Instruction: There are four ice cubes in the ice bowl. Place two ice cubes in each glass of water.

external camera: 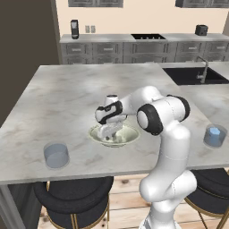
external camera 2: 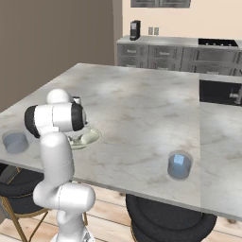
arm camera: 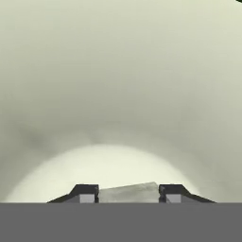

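Fingers (arm camera: 127,194) low inside ice bowl (arm camera: 118,94), clamping ice cube (arm camera: 127,192) between tips

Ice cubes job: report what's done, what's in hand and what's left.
Done: the right glass holds ice, at least one light blue cube. In hand: the gripper is down inside the ice bowl, fingertips on either side of a pale ice cube. Left: the left glass looks free of ice; whether the grip has closed I cannot tell.
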